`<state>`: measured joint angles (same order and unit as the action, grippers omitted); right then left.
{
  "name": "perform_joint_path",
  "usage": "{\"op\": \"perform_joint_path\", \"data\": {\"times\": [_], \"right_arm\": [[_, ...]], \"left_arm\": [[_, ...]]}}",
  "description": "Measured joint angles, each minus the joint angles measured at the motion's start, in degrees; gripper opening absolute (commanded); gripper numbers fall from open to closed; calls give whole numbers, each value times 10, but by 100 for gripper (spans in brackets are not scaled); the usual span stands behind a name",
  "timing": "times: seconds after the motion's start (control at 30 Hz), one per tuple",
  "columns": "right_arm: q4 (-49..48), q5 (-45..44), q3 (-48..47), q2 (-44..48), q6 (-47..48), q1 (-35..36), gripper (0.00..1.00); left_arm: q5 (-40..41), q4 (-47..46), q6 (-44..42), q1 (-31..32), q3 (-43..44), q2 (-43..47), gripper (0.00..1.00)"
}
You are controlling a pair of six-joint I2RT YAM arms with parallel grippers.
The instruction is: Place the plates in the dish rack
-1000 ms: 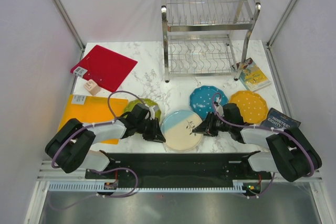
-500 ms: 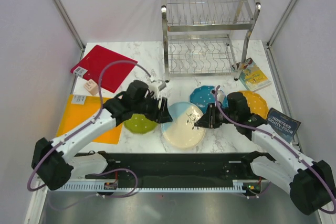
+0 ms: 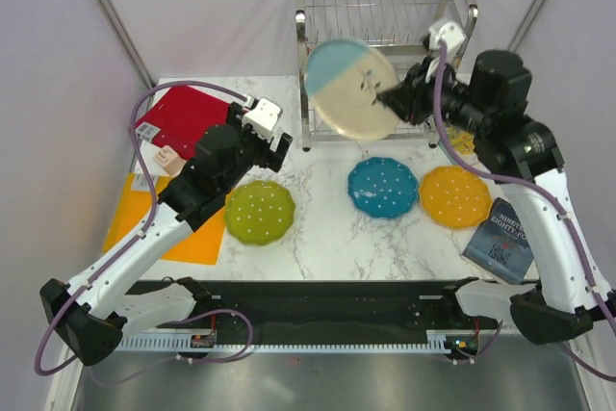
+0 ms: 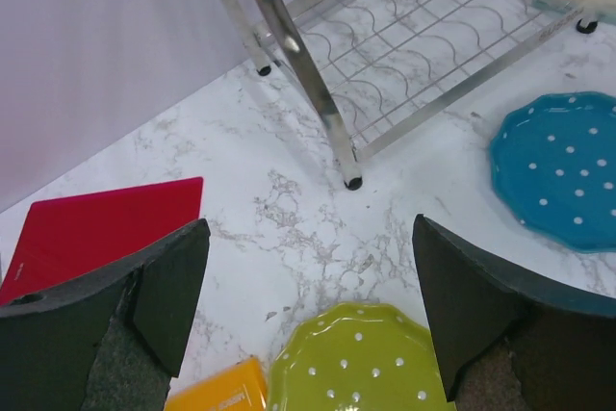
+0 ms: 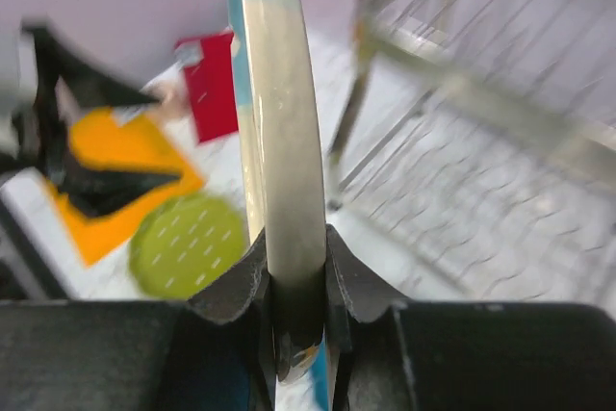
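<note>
Left tool: released, empty, at 12 o'clock of the scalloped lime-green dotted plate. Right tool: clenched on the round cream-and-light-blue sprig plate, held aloft before the tall steel wire dish rack. Blue dotted plate and orange dotted plate lie at the rack's 6 o'clock.

I see white marble table with grey veins under me. Plain pale walls stand on my left, back and right. Slanted metal posts in far corners. Grey metal sheet along near edge. Light soft, even; shadows weak.
</note>
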<state>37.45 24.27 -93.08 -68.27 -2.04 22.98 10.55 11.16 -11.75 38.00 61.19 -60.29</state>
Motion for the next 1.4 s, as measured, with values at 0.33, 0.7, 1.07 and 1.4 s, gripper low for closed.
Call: {"op": "perform_joint_path", "data": {"times": [0.33, 0.7, 1.07, 1.4], "right_arm": [[-57, -250, -304, -165, 38, -68, 0], [-203, -529, -335, -288, 130, -95, 0], [-208, -510, -363, -361, 143, -136, 0], [-202, -446, -365, -369, 133, -156, 0]], "left_arm": [[26, -45, 2, -1, -49, 8, 92], [8, -56, 53, -2, -82, 53, 90], [-2, -55, 79, -5, -86, 53, 90], [-2, -56, 86, -13, -101, 50, 90]]}}
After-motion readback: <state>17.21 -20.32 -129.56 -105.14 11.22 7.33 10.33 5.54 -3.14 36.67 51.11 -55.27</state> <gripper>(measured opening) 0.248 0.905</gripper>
